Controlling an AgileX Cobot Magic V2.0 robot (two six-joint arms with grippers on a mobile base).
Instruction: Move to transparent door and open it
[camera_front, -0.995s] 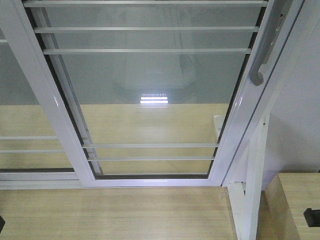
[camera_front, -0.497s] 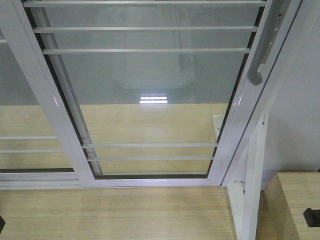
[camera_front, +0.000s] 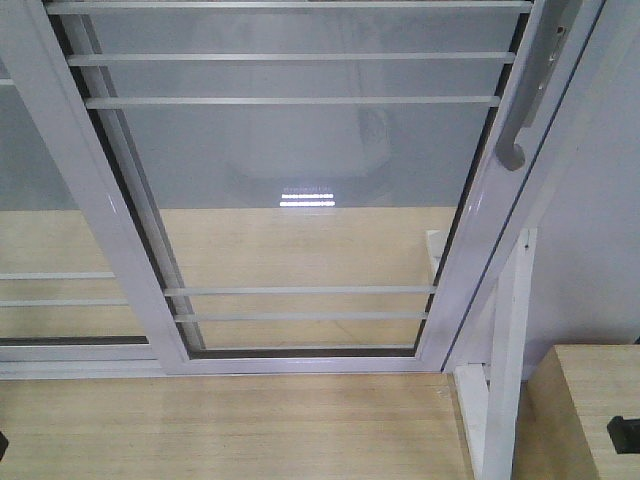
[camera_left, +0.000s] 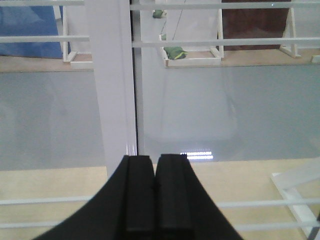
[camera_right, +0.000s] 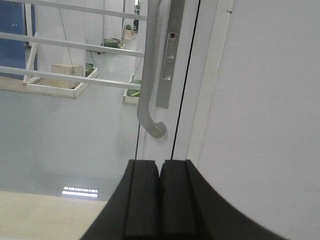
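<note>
The transparent door (camera_front: 300, 170) fills the front view: clear glass with thin white bars in a glossy white frame. Its curved silver-grey handle (camera_front: 520, 120) hangs on the right stile. In the right wrist view the handle (camera_right: 148, 75) runs down beside a grey lock plate (camera_right: 167, 55), and its hooked end sits just above and left of my right gripper (camera_right: 160, 162), which is shut and empty. My left gripper (camera_left: 156, 157) is also shut and empty. It points at the glass just right of a white upright stile (camera_left: 112, 90). Neither gripper touches the door.
A second white-framed glass panel (camera_front: 40, 250) without a handle lies left of the door. A white wall (camera_right: 270, 100) borders the handle side. Pale wood flooring (camera_front: 230, 420) lies below. A white post (camera_front: 500, 380) and a wooden box (camera_front: 585, 400) stand at lower right.
In the front view the door frame and handle have hardly moved. The door still sits against its right jamb.
</note>
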